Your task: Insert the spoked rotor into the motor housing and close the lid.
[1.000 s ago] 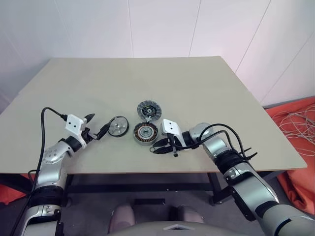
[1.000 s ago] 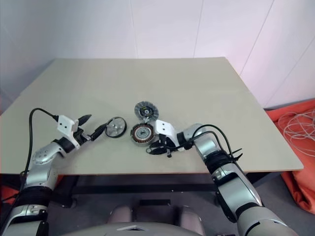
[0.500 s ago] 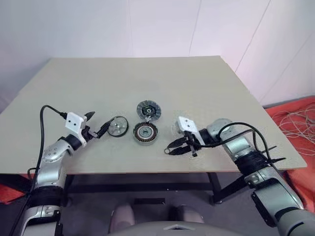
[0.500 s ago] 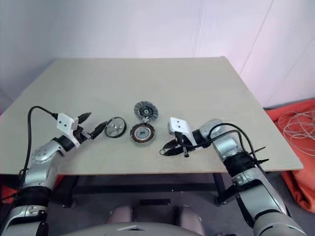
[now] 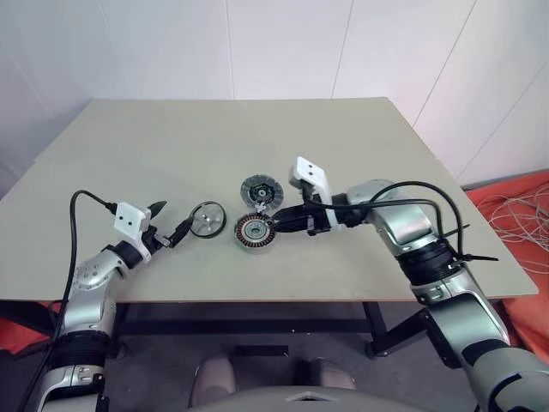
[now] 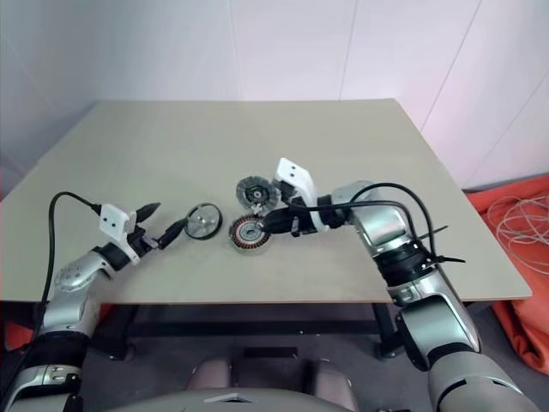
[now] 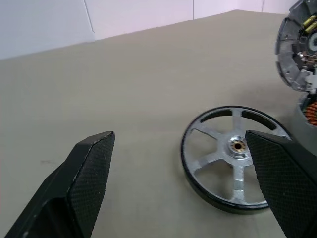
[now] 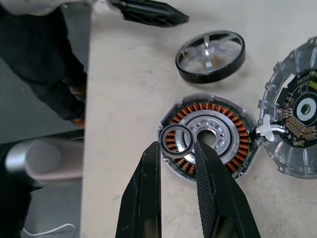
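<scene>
- Two grippers checked against a second back; noted no real shift at the left gripper (image 5: 174, 219), a large one at the right gripper (image 5: 273, 225).
- Near left: found left gripper level and spread wide, holding nothing. Found the spoked rotor (image 5: 207, 220) flat on the table (image 5: 360, 146), silver face up, just right of the fingertips and apart from them; in the wrist view, partly behind one finger (image 7: 282, 173). Judged untouched.
- Near centre: logged right gripper brought up from the near table edge, over the motor housing (image 5: 256, 232), pointing left and slanting down. Jaws narrow, pinching a small thin ring (image 8: 177, 141) at the tips, above the windings and just off the silver centre.
- Read as: ring about to be seated in the housing ahead of rotor insertion; rotor and lid steps both outstanding.
- Housing just right of the rotor, near but not touching.
- Far centre: found the lid (image 5: 261, 190) at the housing's far edge, linked by a short white lead (image 8: 265, 131).
</scene>
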Robot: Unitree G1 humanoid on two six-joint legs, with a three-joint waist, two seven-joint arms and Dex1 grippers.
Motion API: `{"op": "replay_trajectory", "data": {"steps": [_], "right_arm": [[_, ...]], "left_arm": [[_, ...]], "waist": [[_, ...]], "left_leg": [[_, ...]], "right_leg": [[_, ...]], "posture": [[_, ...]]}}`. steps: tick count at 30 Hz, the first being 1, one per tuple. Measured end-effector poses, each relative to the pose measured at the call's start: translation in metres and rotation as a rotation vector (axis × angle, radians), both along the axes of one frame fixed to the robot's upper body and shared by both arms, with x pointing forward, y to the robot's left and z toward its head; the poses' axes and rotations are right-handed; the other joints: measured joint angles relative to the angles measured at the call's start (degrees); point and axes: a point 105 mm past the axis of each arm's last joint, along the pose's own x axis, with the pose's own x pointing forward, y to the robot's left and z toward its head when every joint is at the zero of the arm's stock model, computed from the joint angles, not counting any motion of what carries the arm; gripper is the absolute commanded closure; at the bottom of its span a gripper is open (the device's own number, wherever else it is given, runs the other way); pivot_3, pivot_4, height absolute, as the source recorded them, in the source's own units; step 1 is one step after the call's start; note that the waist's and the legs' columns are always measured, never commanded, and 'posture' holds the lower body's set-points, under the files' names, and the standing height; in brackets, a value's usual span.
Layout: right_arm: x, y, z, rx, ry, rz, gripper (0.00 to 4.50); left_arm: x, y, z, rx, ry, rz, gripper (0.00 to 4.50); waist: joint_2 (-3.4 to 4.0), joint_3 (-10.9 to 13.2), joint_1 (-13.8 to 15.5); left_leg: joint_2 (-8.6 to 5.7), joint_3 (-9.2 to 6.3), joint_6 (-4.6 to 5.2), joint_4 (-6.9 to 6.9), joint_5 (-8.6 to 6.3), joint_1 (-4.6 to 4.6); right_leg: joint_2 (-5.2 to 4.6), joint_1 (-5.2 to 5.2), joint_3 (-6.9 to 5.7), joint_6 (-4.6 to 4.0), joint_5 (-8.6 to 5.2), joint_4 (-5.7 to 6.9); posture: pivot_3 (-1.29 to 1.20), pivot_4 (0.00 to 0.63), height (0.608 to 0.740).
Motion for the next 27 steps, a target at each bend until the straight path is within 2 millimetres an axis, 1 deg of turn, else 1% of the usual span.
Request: {"op": "replay_trajectory", "data": {"steps": [4,9,14,24,27], "right_arm": [[0.003,0.007,-0.005,-0.002,-0.004,-0.028,3.85],[0.012,0.019,-0.007,0.004,-0.009,-0.079,3.85],[0.016,0.021,-0.016,-0.019,0.003,-0.109,3.85],[0.02,0.025,-0.024,-0.024,0.011,-0.146,3.85],[0.022,0.026,-0.027,-0.027,0.015,-0.162,3.85]], "left_arm": [[-0.009,-0.007,0.003,-0.03,-0.002,-0.06,0.0],[-0.025,-0.013,0.004,-0.042,0.023,-0.153,0.0],[-0.041,-0.016,0.005,-0.027,0.056,-0.248,0.0],[-0.047,-0.025,0.007,-0.002,0.067,-0.344,0.0],[-0.047,-0.032,0.006,-0.007,0.073,-0.373,0.0]], "waist": [[0.02,0.01,0.01],[0.04,0.02,-0.16],[0.08,0.05,-0.13],[0.11,0.07,-0.21],[0.12,0.07,-0.18]], "left_leg": [[-0.01,0.0,0.0,-0.03,0.0,-0.02],[0.01,0.01,-0.02,-0.04,0.0,0.05],[0.0,0.01,-0.02,-0.04,0.0,0.08],[0.01,0.01,-0.04,-0.04,0.01,0.12],[0.0,0.02,-0.04,-0.04,0.01,0.12]], "right_leg": [[0.0,-0.01,0.0,0.0,0.0,0.0],[0.0,0.0,0.01,0.0,0.0,0.02],[0.0,0.01,0.04,0.0,0.0,0.02],[0.01,0.04,0.06,0.0,0.0,0.03],[0.01,0.04,0.07,-0.01,0.0,0.03]], "posture": [[0.0,0.0,0.74],[0.0,0.0,0.74],[0.0,0.0,0.74],[0.0,0.0,0.74],[0.0,0.0,0.74]]}}
